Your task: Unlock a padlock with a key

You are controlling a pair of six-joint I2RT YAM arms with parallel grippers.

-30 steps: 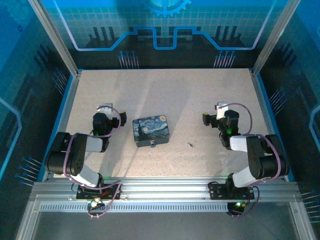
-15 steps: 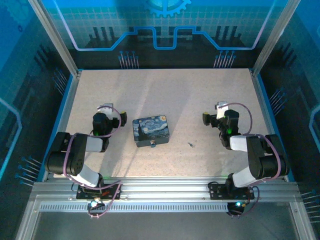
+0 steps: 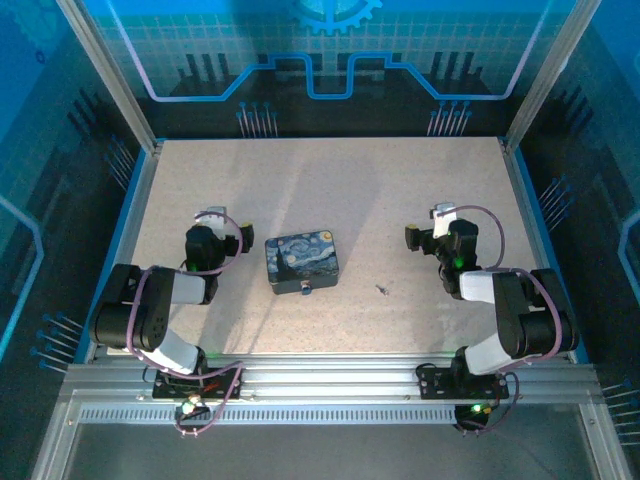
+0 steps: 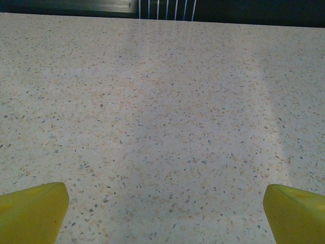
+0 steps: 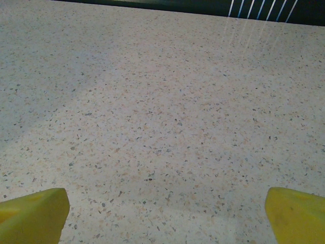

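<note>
Nothing grabbed yet

The left gripper (image 4: 165, 213) and right gripper (image 5: 165, 216) gape wide and empty over the speckled table (image 3: 330, 190). The tiny silver-and-blue padlock (image 3: 305, 288) sits at the starry dark-blue box's (image 3: 303, 258) 6 o'clock edge. The thin dark-grey key (image 3: 382, 290) lies loose at the padlock's 3 o'clock, probably handiest for the right gripper.

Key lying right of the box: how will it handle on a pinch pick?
The key is a thin dark sliver lying flat on the smooth-looking table, so it will probably skid rather than lift. Likely rigid and very light. It looks flat, so rolling seems unlikely.
</note>
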